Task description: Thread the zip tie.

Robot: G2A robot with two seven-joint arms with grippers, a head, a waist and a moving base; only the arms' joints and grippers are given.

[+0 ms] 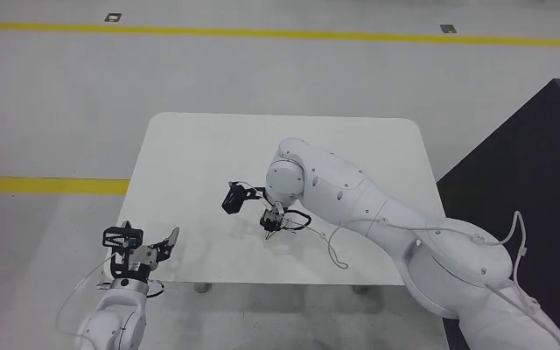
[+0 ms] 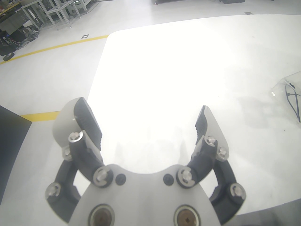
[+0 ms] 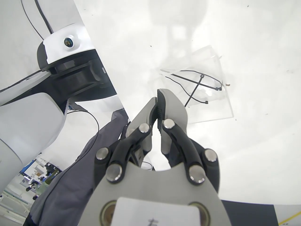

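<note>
Left gripper (image 2: 142, 105): released, pads wide apart, nothing between them. Parked at the near left corner of the white table (image 1: 201, 149).

Right gripper (image 3: 158, 94): clenched, pads pressed flat together, pointing down near the middle of the table. Tip just beside the near corner of a clear bag (image 3: 211, 111). Cannot tell whether any film is pinched.

Task item: black zip ties (image 3: 196, 86), lying inside that bag, flat on the table, near centre.

View differences:
- Right wrist view: separate ties crossing each other, small heads at the ends, bag edges readable.
- Top view: the dark loop beside the gripper is its own cable; ties can't be made out, bag barely distinguishable from the tabletop.
- Left wrist view: bag and a dark strand farther off across the table, well apart from the open fingers.

Surface: plain white top, rounded corners, a few small dark specks near the bag.

Room: pale floor (image 1: 79, 96) with a yellow line (image 1: 262, 33) beyond the far edge and another off the left side. Dark panel (image 1: 516, 157) along the right side. Farther back in the left wrist view, metal racks (image 2: 56, 5), equipment cabinets and office chairs.
</note>
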